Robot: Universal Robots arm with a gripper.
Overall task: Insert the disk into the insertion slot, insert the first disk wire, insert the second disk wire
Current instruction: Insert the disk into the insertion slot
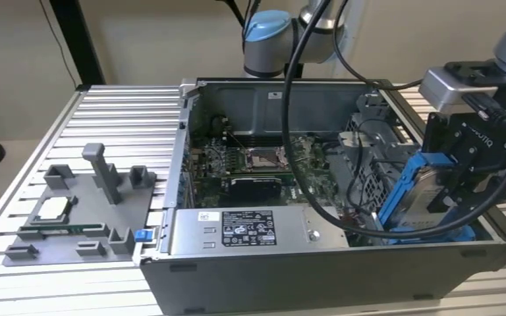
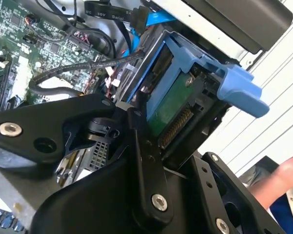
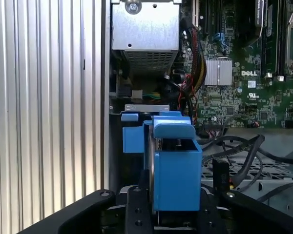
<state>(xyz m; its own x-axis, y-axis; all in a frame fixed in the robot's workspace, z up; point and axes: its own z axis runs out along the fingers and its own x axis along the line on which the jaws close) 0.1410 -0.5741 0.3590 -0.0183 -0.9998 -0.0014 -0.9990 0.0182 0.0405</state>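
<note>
The fingers [image 2: 142, 165] grip the disk [image 1: 421, 197], which stands on its edge close to the slot [image 1: 371, 184] of the computer case [image 1: 323, 270]. To enter well, I think it should stay parallel to the slot walls.

You see the black metal gripper [image 2: 168, 124] clamped on the disk [image 2: 172, 105], a flat drive with its green circuit board showing, clipped in a bright blue plastic carrier frame. Beyond it lies a green motherboard [image 2: 51, 46] crossed by black cables [image 2: 68, 71].

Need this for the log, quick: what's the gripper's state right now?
The gripper is closed, holding the disk.
</note>
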